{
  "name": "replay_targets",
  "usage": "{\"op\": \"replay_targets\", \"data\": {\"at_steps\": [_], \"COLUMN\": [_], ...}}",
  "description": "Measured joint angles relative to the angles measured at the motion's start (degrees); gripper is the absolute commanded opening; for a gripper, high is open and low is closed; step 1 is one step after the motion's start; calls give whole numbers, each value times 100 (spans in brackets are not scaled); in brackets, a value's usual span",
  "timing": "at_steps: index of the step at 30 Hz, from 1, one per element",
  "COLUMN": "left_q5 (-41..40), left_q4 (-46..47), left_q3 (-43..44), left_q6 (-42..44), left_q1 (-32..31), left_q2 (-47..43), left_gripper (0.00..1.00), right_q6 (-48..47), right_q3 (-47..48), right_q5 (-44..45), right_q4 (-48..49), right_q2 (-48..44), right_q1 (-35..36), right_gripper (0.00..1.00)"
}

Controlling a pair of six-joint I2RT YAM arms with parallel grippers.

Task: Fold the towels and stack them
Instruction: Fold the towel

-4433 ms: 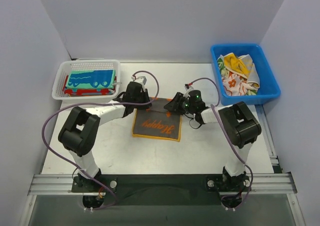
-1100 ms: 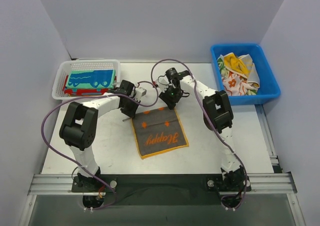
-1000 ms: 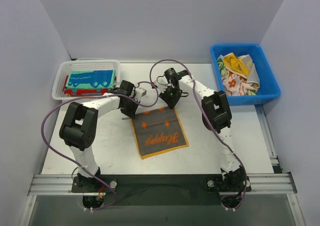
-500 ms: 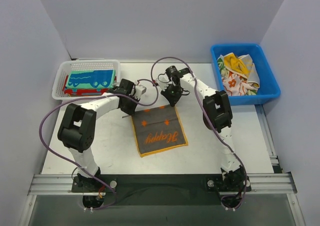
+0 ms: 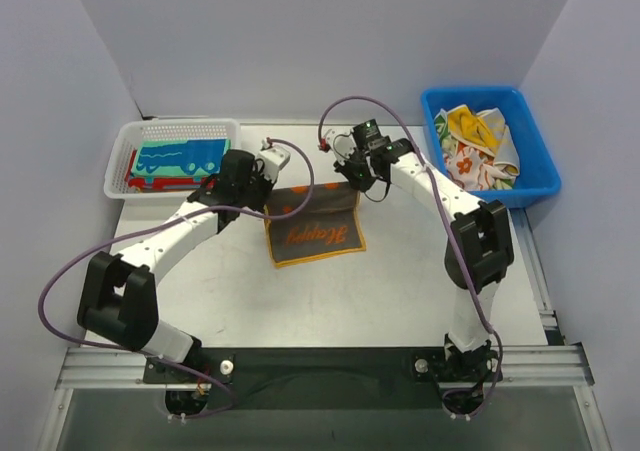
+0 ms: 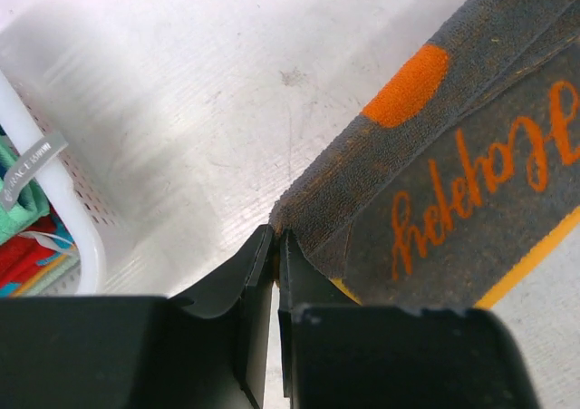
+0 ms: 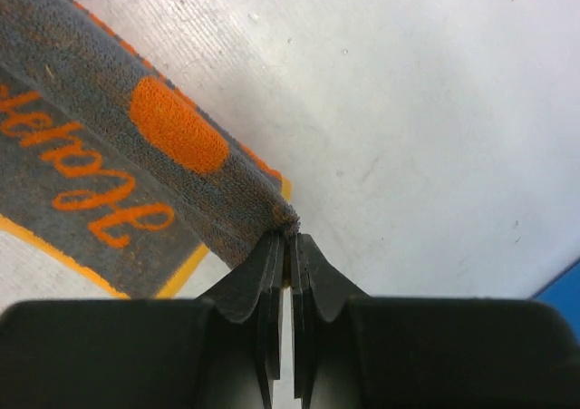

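A grey towel (image 5: pixel 315 231) with an orange border and orange lettering hangs between my two grippers, its far edge lifted and its near part on the table. My left gripper (image 5: pixel 262 186) is shut on the towel's far left corner (image 6: pixel 290 211). My right gripper (image 5: pixel 352 178) is shut on the far right corner (image 7: pixel 288 217). A folded teal towel with blue prints (image 5: pixel 183 156) lies on a red-and-blue one (image 5: pixel 150 181) in the white mesh basket (image 5: pixel 215 129). Crumpled yellow (image 5: pixel 468 126) and floral white (image 5: pixel 470 164) towels lie in the blue bin (image 5: pixel 535 176).
The basket's white rim (image 6: pixel 63 200) is close to the left of my left gripper. The blue bin's corner (image 7: pixel 564 287) shows at the right edge of the right wrist view. Grey walls surround the table on three sides.
Both grippers have lifted the towel's far edge and drawn it toward the back of the table. The towel now covers less of the table, and both arms have stretched further out.
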Motion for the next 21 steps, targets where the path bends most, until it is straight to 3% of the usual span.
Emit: {"op": "replay_targets", "data": {"at_steps": [10, 16, 21], "left_q5": [-581, -1235, -1762], "left_q4": [122, 251, 684], "left_q3": [-1309, -1447, -1176], "left_q6": [-225, -446, -146], "left_q1": [-879, -1010, -964], "left_q2": [-463, -481, -496], "left_gripper": [0, 0, 0], "right_q6": [433, 629, 640], "right_q3": [-2402, -2592, -2540], "right_q5": [516, 643, 986], "right_q4": [1399, 1934, 2688], "right_q2": [-756, -774, -833], "right_q1": [367, 472, 468], "right_gripper": [0, 0, 0]}}
